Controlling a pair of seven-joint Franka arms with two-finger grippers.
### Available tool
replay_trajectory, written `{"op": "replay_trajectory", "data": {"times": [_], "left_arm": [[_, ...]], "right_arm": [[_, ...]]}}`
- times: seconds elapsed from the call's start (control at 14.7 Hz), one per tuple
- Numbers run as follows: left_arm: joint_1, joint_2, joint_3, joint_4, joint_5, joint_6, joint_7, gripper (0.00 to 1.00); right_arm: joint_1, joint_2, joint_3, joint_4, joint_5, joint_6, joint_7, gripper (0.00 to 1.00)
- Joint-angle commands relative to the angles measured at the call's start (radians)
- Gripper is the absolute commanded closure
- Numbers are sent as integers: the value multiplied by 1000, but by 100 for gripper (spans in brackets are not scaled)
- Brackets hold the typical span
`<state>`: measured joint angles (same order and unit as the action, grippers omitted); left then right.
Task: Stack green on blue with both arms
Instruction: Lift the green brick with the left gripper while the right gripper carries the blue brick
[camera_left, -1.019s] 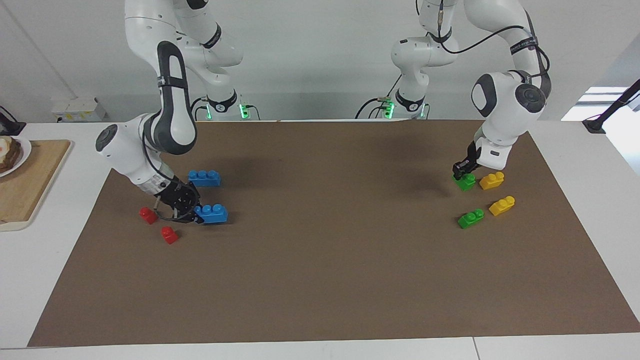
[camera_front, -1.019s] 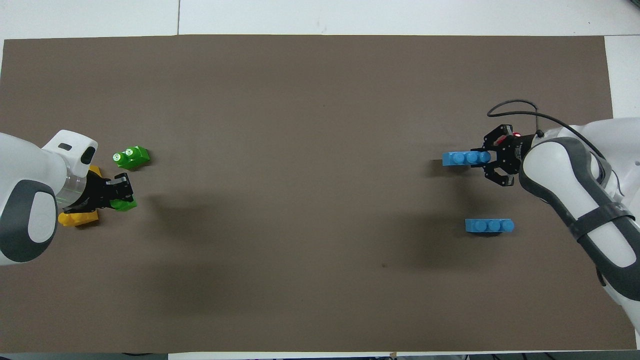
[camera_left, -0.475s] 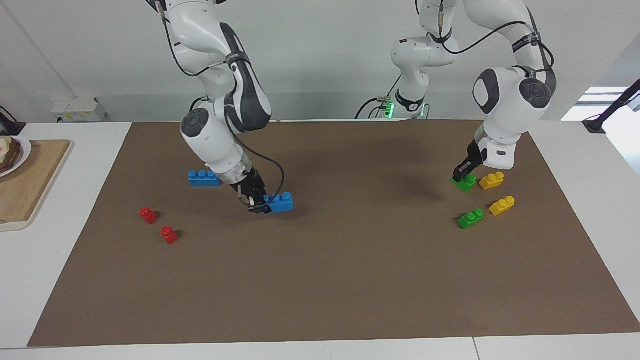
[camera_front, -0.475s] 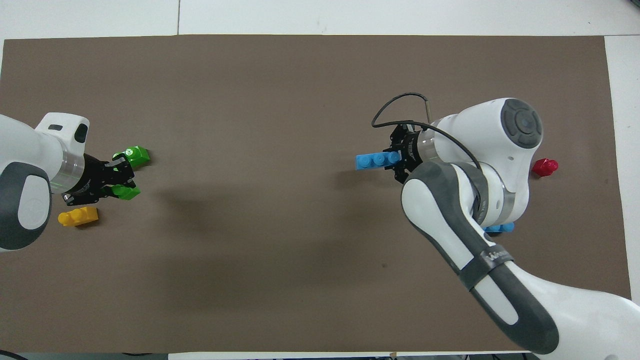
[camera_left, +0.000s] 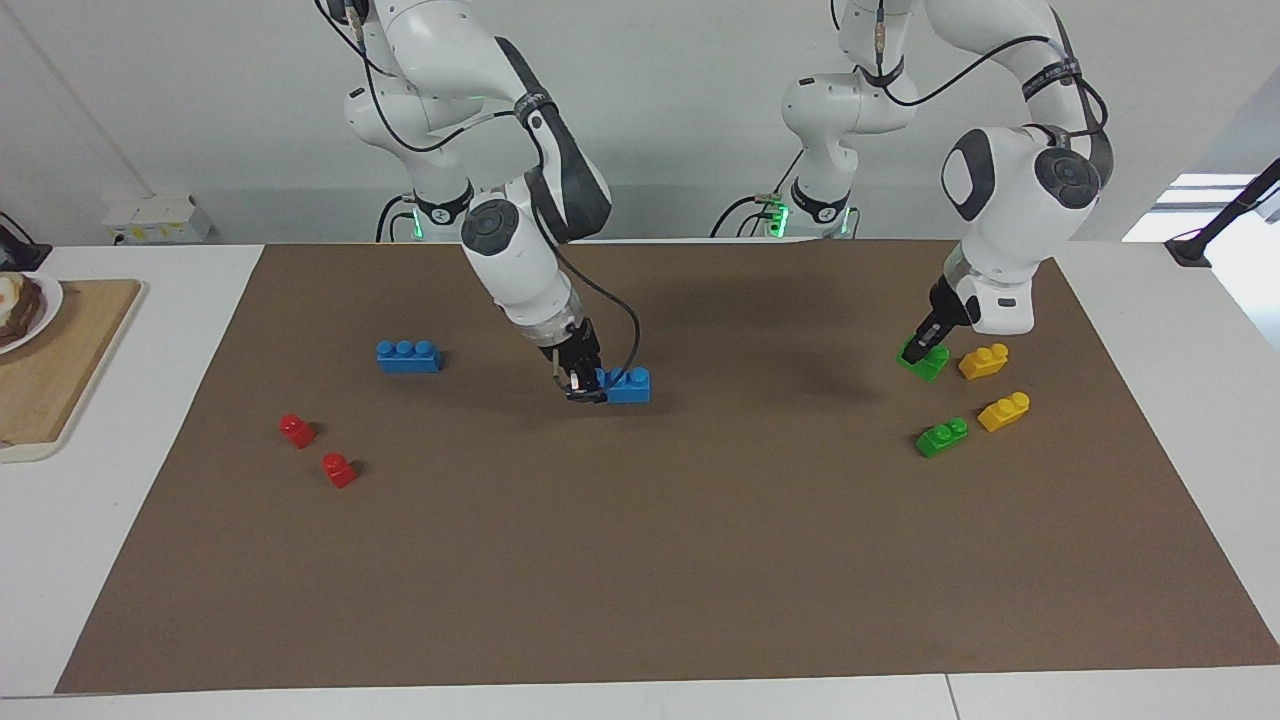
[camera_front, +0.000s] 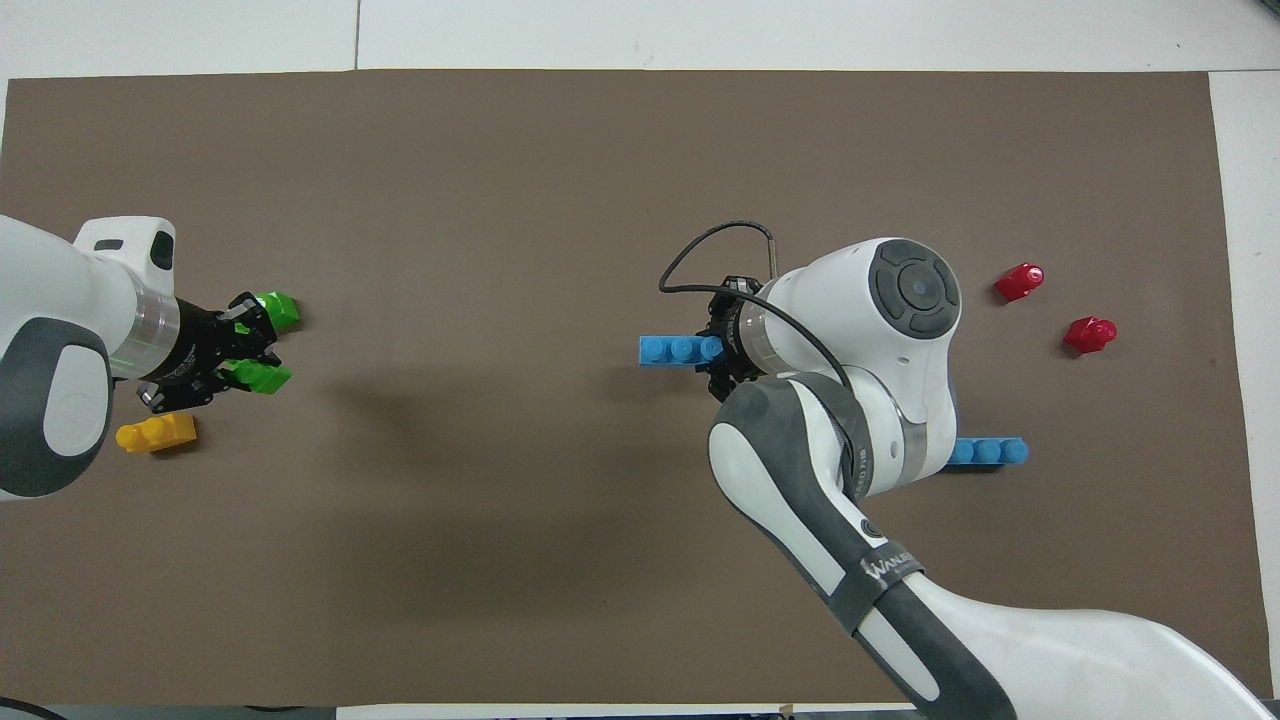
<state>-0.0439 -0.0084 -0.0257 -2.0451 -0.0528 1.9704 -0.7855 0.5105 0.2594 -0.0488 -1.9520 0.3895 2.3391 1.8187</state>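
My right gripper (camera_left: 585, 385) is shut on one end of a blue three-stud brick (camera_left: 628, 385) and holds it level, low over the middle of the brown mat (camera_left: 640, 560); the overhead view shows the brick (camera_front: 672, 349) sticking out of that gripper (camera_front: 718, 350). My left gripper (camera_left: 918, 348) is shut on a green two-stud brick (camera_left: 924, 361), tilted, well above the mat at the left arm's end; the brick also shows in the overhead view (camera_front: 262, 377). The second green brick (camera_left: 942, 437) lies farther from the robots. The second blue brick (camera_left: 408, 356) lies at the right arm's end.
Two yellow bricks (camera_left: 984, 361) (camera_left: 1004, 411) lie beside the green ones. Two red bricks (camera_left: 297, 430) (camera_left: 339, 469) lie at the right arm's end. A wooden board (camera_left: 60, 370) with a plate (camera_left: 30, 310) stands off the mat there.
My right gripper has carried the blue brick from beside the red bricks to the middle of the mat. My left gripper has shut on the green brick and raised it slightly.
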Motion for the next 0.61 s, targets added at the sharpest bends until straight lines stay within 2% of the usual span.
{"op": "replay_trajectory", "data": {"times": [0.0, 0.2, 0.54], "left_arm": [[-25, 2, 6, 25, -15, -34, -146, 100], [-86, 4, 4, 25, -28, -16, -376, 100], [-232, 16, 6, 37, -19, 93, -912, 100]], "right_arm": [[26, 55, -2, 13, 5, 74, 25, 100], [63, 90, -3, 13, 40, 138, 25, 100], [114, 122, -2, 12, 95, 216, 24, 100]]}}
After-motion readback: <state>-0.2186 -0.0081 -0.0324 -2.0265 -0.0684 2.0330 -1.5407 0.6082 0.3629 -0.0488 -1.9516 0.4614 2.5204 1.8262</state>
